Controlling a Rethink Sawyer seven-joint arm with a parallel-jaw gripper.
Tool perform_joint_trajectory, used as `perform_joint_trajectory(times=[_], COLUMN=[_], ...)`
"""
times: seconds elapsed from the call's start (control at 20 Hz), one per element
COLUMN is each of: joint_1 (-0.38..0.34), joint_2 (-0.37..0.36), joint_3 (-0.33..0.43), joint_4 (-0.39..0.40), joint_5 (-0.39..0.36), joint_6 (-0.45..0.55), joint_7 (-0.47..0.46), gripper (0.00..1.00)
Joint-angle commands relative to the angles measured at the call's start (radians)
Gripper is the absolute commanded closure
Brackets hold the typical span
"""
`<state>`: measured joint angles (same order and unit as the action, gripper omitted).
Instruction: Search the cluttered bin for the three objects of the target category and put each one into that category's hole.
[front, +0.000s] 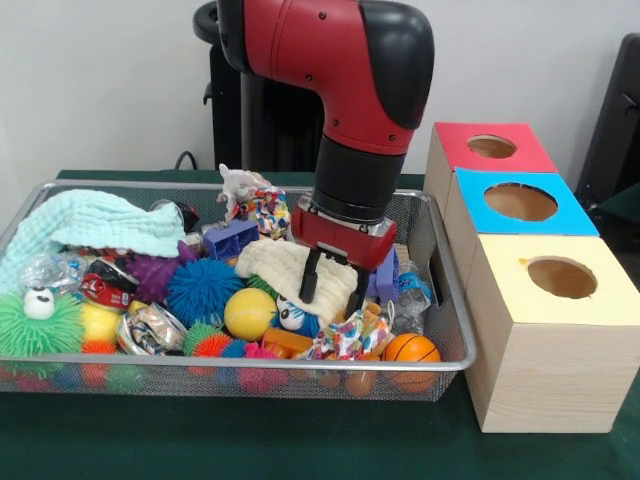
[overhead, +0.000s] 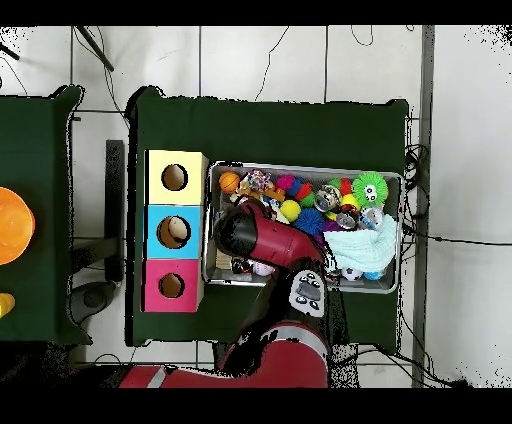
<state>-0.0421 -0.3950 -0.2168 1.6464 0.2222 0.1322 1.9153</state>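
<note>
The silver wire-mesh bin stands on the green table, full of toys, balls and cloths; it also shows in the overhead view. My gripper is down inside the bin at its right-centre, open, with its black fingers either side of a fold of a cream waffle cloth. The red-topped box's hole is at the far right, beyond the bin; it also shows in the overhead view. In the overhead view the arm hides the gripper.
A blue-topped box and a yellow-topped box stand in a row with the red one, right of the bin. In the bin lie a mint towel, a blue spiky ball, a yellow ball and a small basketball.
</note>
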Motion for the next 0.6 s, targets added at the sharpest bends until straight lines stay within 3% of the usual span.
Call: perform_joint_trajectory(times=[0.05,0.6], joint_1=[0.0,0.055], joint_2=[0.043,0.001], joint_3=[0.057,0.003], joint_4=[-0.005,-0.053], joint_5=[0.027,0.077], joint_6=[-0.012,0.154], joint_7=[0.181,0.203], gripper=[0.0,0.0])
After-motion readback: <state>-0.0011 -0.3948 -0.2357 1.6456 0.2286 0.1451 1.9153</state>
